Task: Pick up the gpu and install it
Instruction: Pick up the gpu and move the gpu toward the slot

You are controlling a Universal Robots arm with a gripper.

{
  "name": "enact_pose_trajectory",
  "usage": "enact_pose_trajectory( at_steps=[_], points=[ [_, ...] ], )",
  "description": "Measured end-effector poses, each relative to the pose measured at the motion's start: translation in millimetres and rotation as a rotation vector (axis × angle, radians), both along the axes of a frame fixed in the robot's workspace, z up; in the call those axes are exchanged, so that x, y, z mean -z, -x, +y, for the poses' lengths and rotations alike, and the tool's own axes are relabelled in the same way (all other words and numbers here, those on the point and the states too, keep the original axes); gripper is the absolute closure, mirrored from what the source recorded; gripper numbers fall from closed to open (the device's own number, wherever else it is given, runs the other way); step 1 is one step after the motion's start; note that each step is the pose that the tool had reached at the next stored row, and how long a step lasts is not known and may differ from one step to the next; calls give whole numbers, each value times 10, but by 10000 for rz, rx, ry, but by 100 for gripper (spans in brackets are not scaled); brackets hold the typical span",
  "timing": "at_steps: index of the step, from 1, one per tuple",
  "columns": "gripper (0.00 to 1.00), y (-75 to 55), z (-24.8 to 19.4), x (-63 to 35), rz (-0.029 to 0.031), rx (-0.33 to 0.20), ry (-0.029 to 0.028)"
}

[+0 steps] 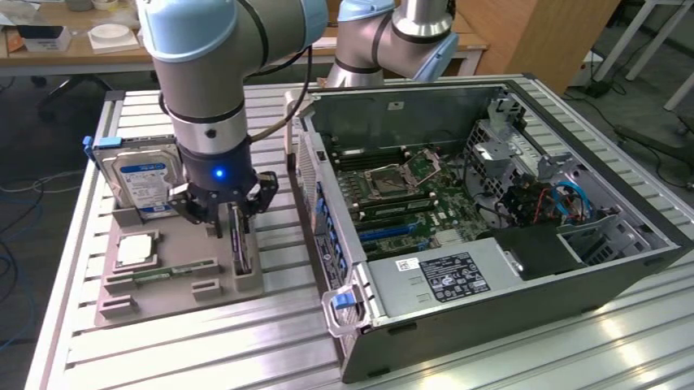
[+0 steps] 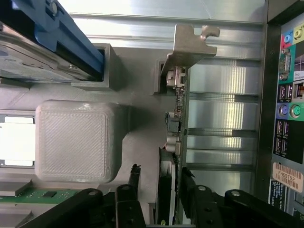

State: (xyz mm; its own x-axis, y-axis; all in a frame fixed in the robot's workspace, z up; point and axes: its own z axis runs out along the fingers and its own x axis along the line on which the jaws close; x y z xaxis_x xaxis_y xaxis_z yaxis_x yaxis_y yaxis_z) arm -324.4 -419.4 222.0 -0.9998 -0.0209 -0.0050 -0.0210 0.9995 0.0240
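The black two-fingered gripper on the grey and pale-blue robot arm hangs low over the grey plastic parts holder on the ribbed aluminium table. The gpu, a thin dark circuit card with a silver metal end bracket, stands on its long edge in a slot of that holder, directly under the gripper and partly covered by it.

In the wrist view the gripper straddles the gpu: its jaws stand apart, one finger on each face of the card. The finger on the holder's side is clear of the card, with grey holder showing between them. The other finger sits close against the opposite face; whether it touches cannot be told. The card's bracket end points away from the fingers.

A boxy hard drive with a blue-white label stands upright in the holder, on the exterior view's left of the gripper. A square silver processor and a narrow green memory stick lie nearer the front. The open dark-grey computer case lies just beside the holder on the exterior view's right, its green motherboard exposed
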Motion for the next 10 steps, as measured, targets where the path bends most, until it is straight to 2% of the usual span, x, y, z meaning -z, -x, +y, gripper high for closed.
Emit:
enact_pose_trajectory(
  at_steps=[1, 10],
  points=[
    [56, -2, 0, 1, -1, -1, 0],
    [56, -18, 0, 5, -1, 0, 1]
  ],
)
